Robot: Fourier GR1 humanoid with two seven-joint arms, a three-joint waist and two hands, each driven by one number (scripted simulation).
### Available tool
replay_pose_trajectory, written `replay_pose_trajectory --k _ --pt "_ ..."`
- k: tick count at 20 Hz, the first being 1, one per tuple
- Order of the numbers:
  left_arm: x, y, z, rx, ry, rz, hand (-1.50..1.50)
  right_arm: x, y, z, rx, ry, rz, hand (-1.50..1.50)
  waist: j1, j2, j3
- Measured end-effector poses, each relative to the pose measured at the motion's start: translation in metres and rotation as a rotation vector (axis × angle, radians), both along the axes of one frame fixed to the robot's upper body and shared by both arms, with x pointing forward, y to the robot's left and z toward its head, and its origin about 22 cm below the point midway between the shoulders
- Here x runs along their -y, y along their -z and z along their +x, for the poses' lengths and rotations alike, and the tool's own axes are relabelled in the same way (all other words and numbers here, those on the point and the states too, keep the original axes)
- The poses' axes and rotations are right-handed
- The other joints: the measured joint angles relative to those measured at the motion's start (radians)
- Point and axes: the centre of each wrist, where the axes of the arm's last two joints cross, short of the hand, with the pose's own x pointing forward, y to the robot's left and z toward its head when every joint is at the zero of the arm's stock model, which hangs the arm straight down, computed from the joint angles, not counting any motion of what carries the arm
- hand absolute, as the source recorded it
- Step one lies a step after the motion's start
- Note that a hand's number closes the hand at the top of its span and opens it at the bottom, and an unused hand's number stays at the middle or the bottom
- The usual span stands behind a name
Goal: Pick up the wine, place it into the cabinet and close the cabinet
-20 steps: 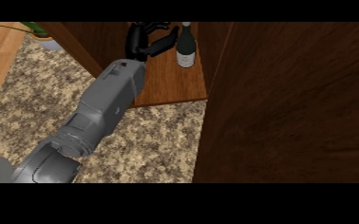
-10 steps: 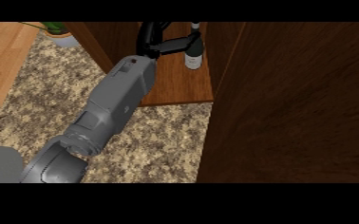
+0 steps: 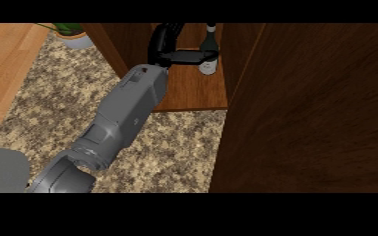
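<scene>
Cabinet [image 3: 199, 87] of dark brown wood stands open on the speckled stone counter [image 3: 66, 110], its floor panel showing as a lighter, reddish-brown board between 2 side walls. Inside it, toward the back and near the right wall, the wine bottle [image 3: 210, 45] stands upright, its dark neck rising toward the top of the view and its pale round base resting on the cabinet floor. The cabinet door [image 3: 303, 110] is swung out to the right and fills the right part of the view as a broad dark wooden panel.

The counter spreads across the left and lower middle, mottled in beige and brown. A strip of light wood [image 3: 18, 55] runs along the far left edge. At the upper left a small potted plant [image 3: 72, 36] sits on the counter, green leaves above a pale pot, well apart from the cabinet opening.

The left hand [image 3: 177, 56] reaches into the cabinet on its grey forearm, which crosses the view from the lower left. Its black fingers are open to the left of the wine bottle, with the thumb on the near side. The right hand shows nowhere.
</scene>
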Motion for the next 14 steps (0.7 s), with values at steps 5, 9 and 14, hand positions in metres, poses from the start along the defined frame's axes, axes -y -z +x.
replay_pose_trajectory --k 5,9,14 --pt "0.001 0.003 -0.005 -0.006 0.059 -0.048 -1.5 0.002 0.0 0.0 -0.001 0.014 -0.013 -1.5 0.012 -0.006 0.0" --pt "-0.003 0.018 -0.016 -0.019 0.11 -0.085 -1.5 0.004 0.0 0.0 -0.007 0.031 -0.014 -1.5 0.025 -0.012 0.0" --pt "-0.005 0.037 -0.035 -0.042 0.153 -0.12 -1.5 0.004 0.001 -0.001 -0.017 0.038 -0.013 -1.5 0.036 -0.016 0.0"
